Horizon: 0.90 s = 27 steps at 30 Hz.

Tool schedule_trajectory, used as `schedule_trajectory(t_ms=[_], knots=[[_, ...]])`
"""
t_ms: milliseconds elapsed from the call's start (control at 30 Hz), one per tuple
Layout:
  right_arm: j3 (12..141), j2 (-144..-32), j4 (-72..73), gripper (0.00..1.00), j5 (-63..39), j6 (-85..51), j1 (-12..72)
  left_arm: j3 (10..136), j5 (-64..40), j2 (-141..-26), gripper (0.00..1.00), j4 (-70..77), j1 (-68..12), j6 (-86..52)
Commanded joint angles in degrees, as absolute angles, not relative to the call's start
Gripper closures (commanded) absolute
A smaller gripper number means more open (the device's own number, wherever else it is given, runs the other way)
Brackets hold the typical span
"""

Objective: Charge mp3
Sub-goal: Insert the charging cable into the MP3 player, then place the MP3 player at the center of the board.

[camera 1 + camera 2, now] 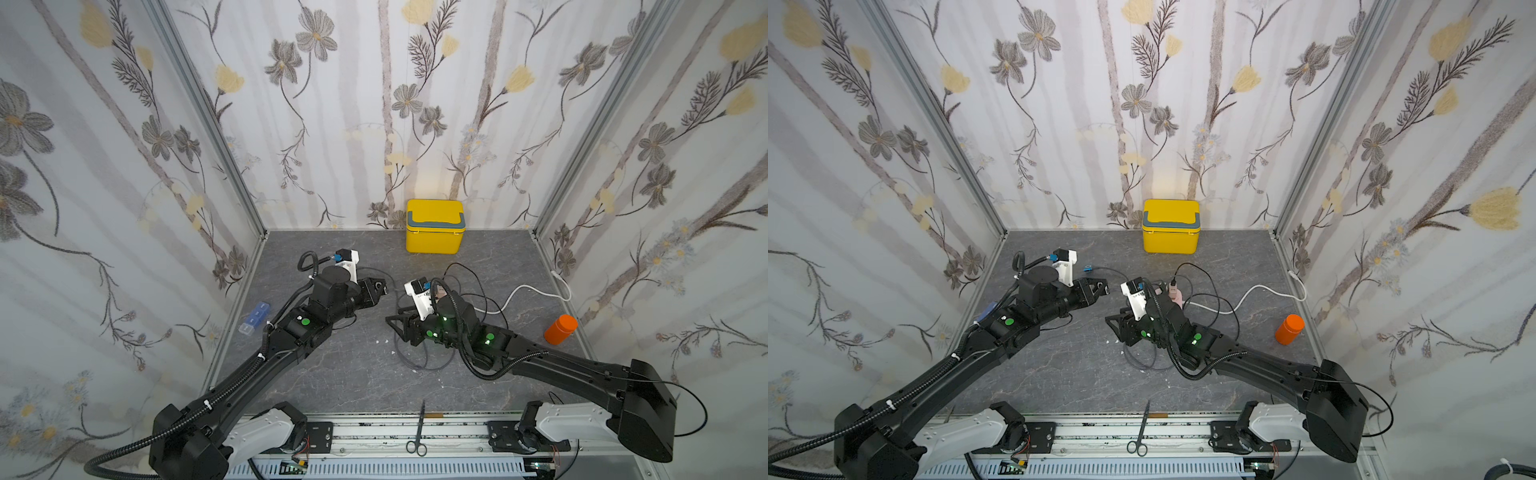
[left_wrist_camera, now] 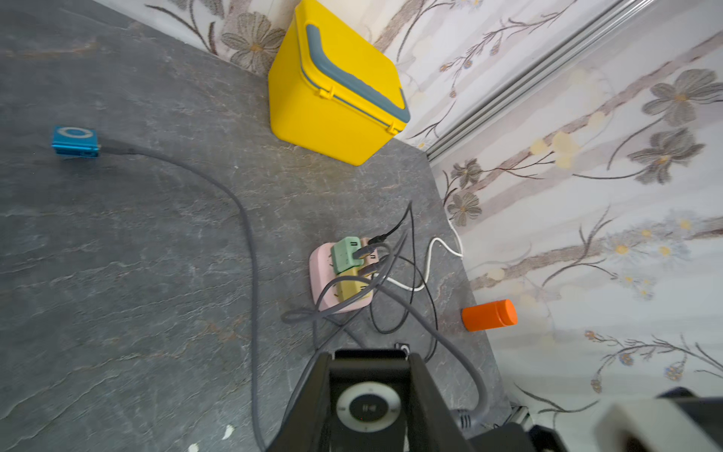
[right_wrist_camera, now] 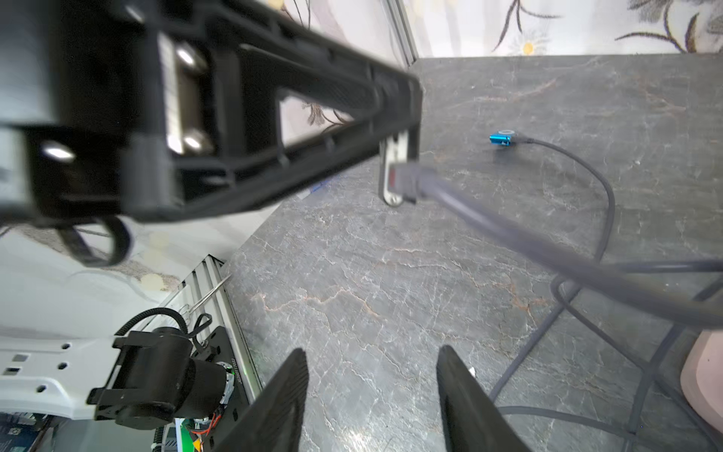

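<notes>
My left gripper [image 2: 369, 364] clamps the black mp3 player [image 2: 367, 407]; grey cable [image 3: 508, 227] plugged in
My right gripper [image 3: 371, 352] stands with jaws apart, empty; near the cable

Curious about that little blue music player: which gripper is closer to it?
Left. The left gripper is nearer to the blue player; the right gripper is farther off, beyond the left one.

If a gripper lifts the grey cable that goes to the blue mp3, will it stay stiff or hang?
Likely hangs: the grey cable lies in loose curves on the table. It would probably drag the blue mp3, which looks small and light.
</notes>
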<state>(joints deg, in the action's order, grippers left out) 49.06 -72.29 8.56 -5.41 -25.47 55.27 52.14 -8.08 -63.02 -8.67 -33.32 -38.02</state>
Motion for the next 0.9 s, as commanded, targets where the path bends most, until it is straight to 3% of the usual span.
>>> schedule_trajectory(t_ms=[0, 333, 867], knots=[[51.25, -72.05, 6.51, 0.44, -6.49, -22.90, 53.93, 51.96, -3.52, -62.78, 0.80, -15.69, -31.82, -35.00], [55.73, -74.15, 6.18, 0.41, -17.13, -21.08, 41.19, 49.55, 3.29, -68.73, 0.80, -25.66, -23.95, -30.14], [50.36, -78.01, 7.98, 0.36, -14.25, -18.99, 18.33, 45.94, -2.62, -86.58, 0.79, -16.92, -12.39, -23.53]])
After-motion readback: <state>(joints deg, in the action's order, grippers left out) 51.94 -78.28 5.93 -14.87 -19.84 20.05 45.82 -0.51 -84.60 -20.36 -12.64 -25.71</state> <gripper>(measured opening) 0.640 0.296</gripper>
